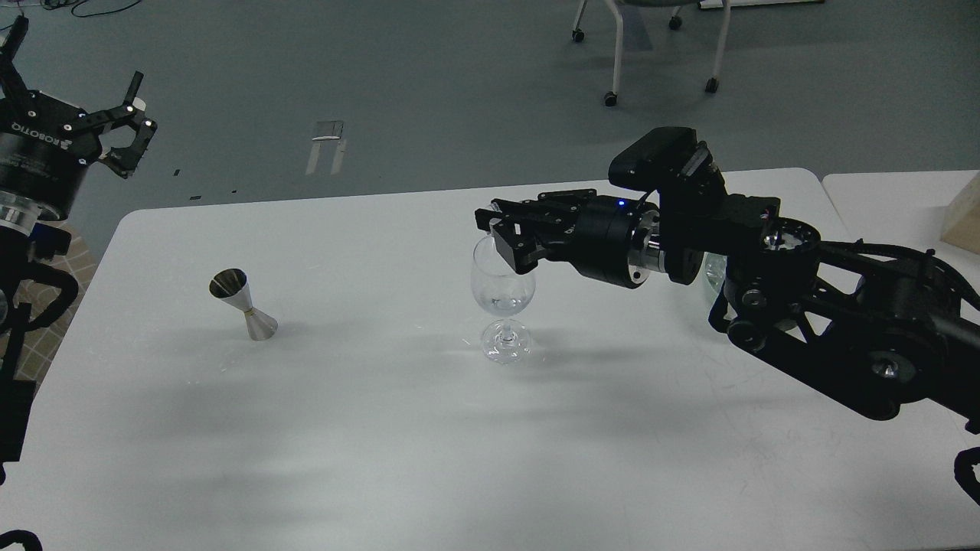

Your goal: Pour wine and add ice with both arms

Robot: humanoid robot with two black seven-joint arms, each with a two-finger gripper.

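An upright clear wine glass (502,295) stands mid-table. My right gripper (496,232) reaches in from the right and hovers at the glass's rim, its fingers closed on a small pale ice cube. The pale green ice bowl (713,270) is almost wholly hidden behind my right arm, and only a sliver of it shows. A steel jigger (243,304) stands at the left of the table. My left gripper (76,80) is up at the far left, off the table's edge, with its fingers spread wide and empty.
The white table (429,428) has its far edge just behind the glass. A second table and a wooden block (962,218) are at the far right. Chair legs on castors (610,98) stand on the floor behind.
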